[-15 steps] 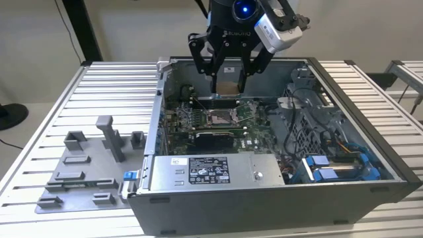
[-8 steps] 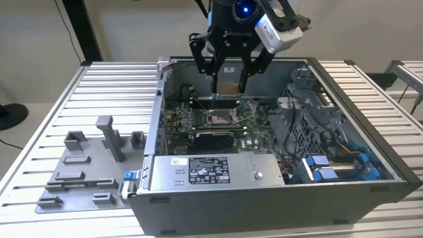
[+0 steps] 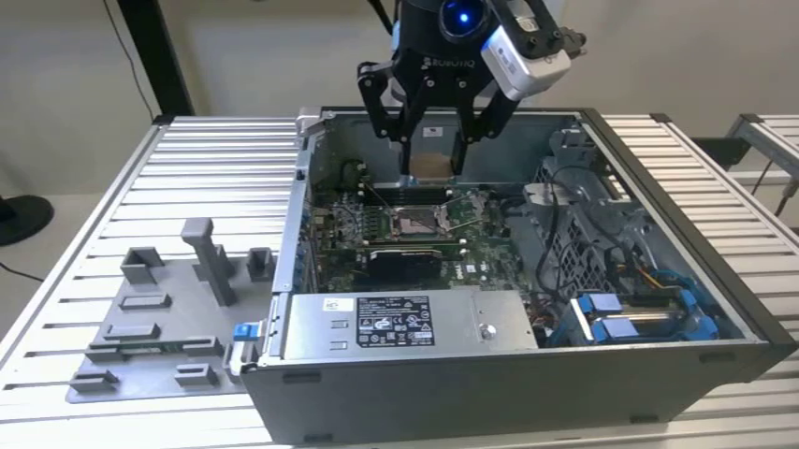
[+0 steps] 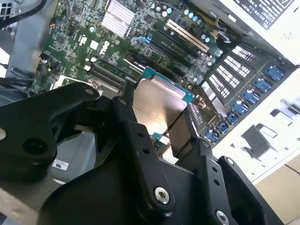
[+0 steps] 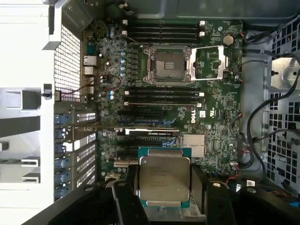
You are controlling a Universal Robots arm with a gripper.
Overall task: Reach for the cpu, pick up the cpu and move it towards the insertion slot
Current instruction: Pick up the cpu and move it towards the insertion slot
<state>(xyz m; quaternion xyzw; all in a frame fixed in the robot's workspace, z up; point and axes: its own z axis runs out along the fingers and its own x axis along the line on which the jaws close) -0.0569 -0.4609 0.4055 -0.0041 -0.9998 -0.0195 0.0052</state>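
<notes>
My gripper (image 3: 432, 161) is shut on the cpu (image 3: 432, 167), a flat square chip with a pale metallic top and a thin green edge. It hangs above the far side of the open computer case. In both wrist views the cpu (image 5: 164, 177) (image 4: 156, 107) sits between the black fingers (image 5: 127, 183), over the green motherboard (image 5: 220, 117). The insertion slot (image 5: 168, 65) is an open square socket with its metal cover plate (image 5: 209, 62) folded aside. In the exterior view that slot (image 3: 414, 221) lies below the gripper and toward the case's front.
The grey computer case (image 3: 525, 374) stands on a slatted aluminium table (image 3: 212, 159). A power supply (image 3: 399, 323), blue drive brackets (image 3: 624, 318) and cables (image 3: 562, 243) fill the case's front and the exterior view's right. A grey fixture plate (image 3: 163, 318) with blocks lies at the exterior view's left.
</notes>
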